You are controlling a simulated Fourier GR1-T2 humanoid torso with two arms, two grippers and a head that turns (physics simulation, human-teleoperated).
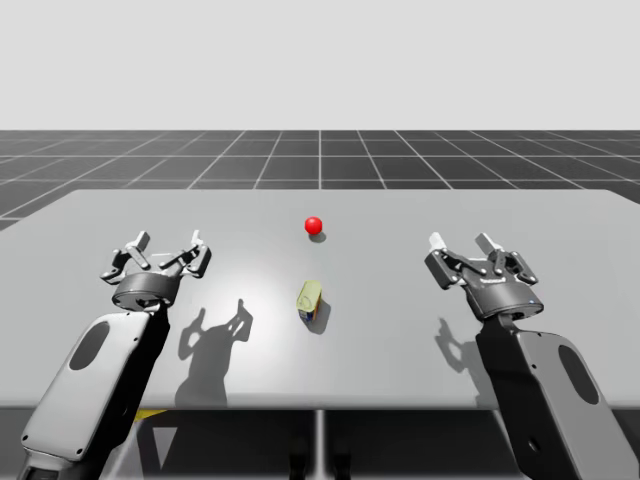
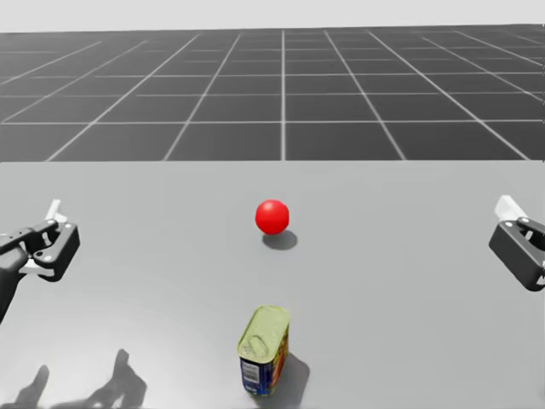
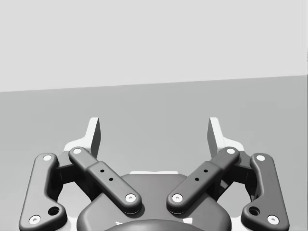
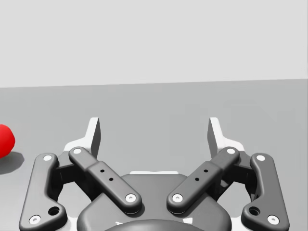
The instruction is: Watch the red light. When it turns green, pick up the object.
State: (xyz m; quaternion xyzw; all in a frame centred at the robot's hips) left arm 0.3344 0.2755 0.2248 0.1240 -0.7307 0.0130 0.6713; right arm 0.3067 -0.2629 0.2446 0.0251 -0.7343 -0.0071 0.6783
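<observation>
grey table (image 1: pixel 560 340) holds one red light (image 1: pixel 314 225) and one yellow-green can (image 1: pixel 309 300) (just nearer me), both well clear of its edges; left gripper (image 1: pixel 168 245) and right gripper (image 1: pixel 462 243) flank them well apart, fingers spread.

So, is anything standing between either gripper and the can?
Nothing visible does. The rectangular yellow-green can sits alone on the bare table, with my left gripper and my right gripper open on either side of it. The red light lies beyond the can, off both approach lines.
</observation>
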